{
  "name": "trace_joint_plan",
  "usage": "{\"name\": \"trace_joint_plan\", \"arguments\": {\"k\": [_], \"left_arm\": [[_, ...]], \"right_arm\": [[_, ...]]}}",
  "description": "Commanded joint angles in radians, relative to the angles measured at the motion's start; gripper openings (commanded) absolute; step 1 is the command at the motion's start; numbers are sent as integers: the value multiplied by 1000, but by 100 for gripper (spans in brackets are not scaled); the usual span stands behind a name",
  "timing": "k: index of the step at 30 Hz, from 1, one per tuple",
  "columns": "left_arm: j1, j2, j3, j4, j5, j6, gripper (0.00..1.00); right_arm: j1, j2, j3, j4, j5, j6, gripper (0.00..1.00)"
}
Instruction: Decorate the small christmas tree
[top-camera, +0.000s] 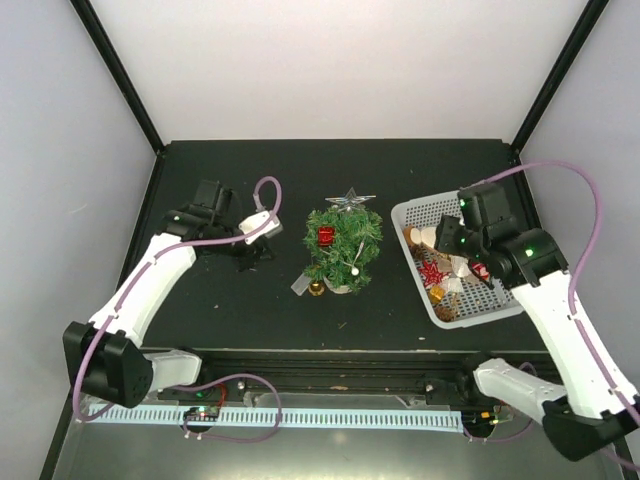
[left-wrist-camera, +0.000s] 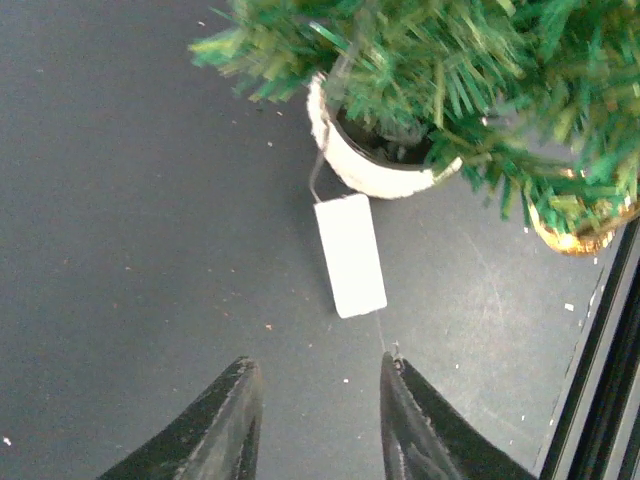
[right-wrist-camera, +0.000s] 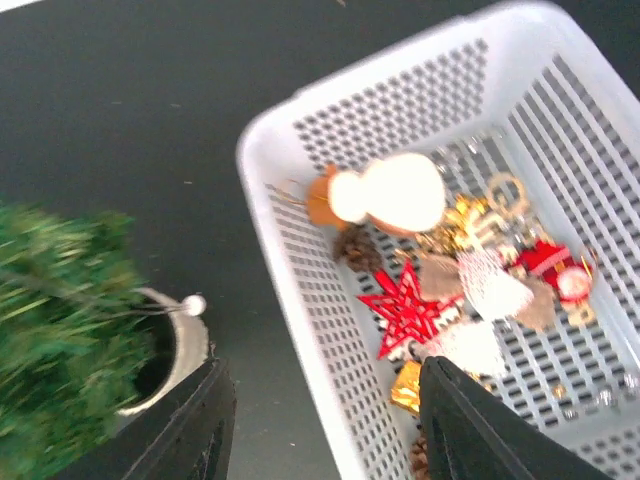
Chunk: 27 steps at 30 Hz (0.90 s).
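Tree: the small christmas tree (top-camera: 343, 243) stands at the centre of the overhead view, upright in its cream pot (left-wrist-camera: 372, 165) on the black counter (top-camera: 250, 310)
On the tree: a silver star (top-camera: 350, 200) at its top, a red ornament (top-camera: 326, 236) among the needles, a gold bauble (top-camera: 316, 288) low at its left side by the pot
Tag: a white rectangular tag (left-wrist-camera: 350, 254) lies flat on the counter at the centre of the left wrist view, just below the pot, joined to it by a thin loop
Left pincer: the left pincer (left-wrist-camera: 315, 420) sits at the bottom of its wrist view, fingers partly apart with bare counter between them, gripping nothing; in the overhead view it lies left of the tree, apart from it
Right pincer: the right pincer (right-wrist-camera: 320, 425) is at the bottom of its wrist view, fingers spread about half, nothing between them; it hangs over the basket's left rim
Basket: a white perforated basket (top-camera: 415, 215) sits right of centre in the overhead view, beside the tree
Basket contents: a red star (right-wrist-camera: 405, 310), a pine cone (right-wrist-camera: 357, 247), a white round-bodied figure (right-wrist-camera: 395, 192), a red-and-white figure (right-wrist-camera: 558, 270), gold pieces; the rest too blurred to name
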<state>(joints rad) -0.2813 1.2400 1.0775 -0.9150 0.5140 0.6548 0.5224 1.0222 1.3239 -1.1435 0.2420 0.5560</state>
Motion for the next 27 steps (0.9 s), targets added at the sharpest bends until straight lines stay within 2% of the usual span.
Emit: {"name": "trace_joint_plan", "arguments": {"k": [1, 3, 6, 10, 18, 24, 27], "left_arm": [[34, 27, 101, -38, 98, -17, 40], [34, 32, 117, -23, 115, -38, 46], [34, 65, 139, -5, 151, -66, 50], [34, 117, 179, -25, 197, -74, 51], [33, 140, 155, 13, 235, -92, 52], [33, 183, 172, 43, 263, -110, 52], [33, 203, 184, 41, 267, -109, 52]], "right_arm": [[-242, 55, -70, -23, -265, -20, 53], [-320, 113, -104, -28, -308, -27, 53], [-398, 205, -153, -11, -336, -26, 53], [-488, 272, -232, 41, -373, -18, 53], [-673, 342, -346, 163, -422, 54, 53], [-752, 442, -336, 236, -327, 89, 53], [-756, 459, -305, 265, -361, 37, 52]]}}
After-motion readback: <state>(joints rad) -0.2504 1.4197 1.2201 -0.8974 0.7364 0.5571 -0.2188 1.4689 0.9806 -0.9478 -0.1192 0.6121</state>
